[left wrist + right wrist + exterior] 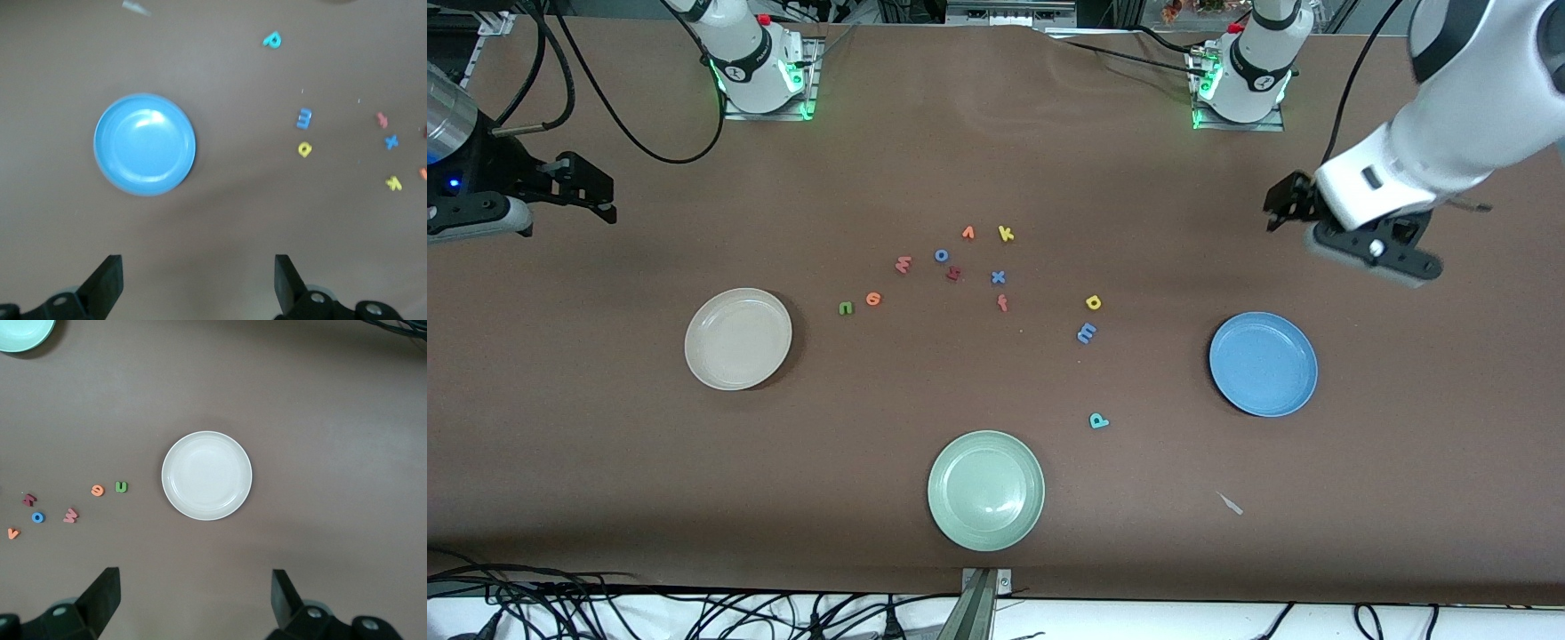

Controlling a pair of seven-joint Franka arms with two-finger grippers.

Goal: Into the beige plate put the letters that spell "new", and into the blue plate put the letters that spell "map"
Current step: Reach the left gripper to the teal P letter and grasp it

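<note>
The beige plate lies empty toward the right arm's end. Beside it sit the green n, orange e and salmon w. The blue plate lies empty toward the left arm's end. Near it lie the yellow a, blue m and teal p. My left gripper hangs open over bare table. My right gripper does the same, also empty.
A pale green plate lies nearest the front camera. Mid-table are a blue o, dark red letter, orange v, yellow k, blue x and red f. A pale scrap lies near the blue plate.
</note>
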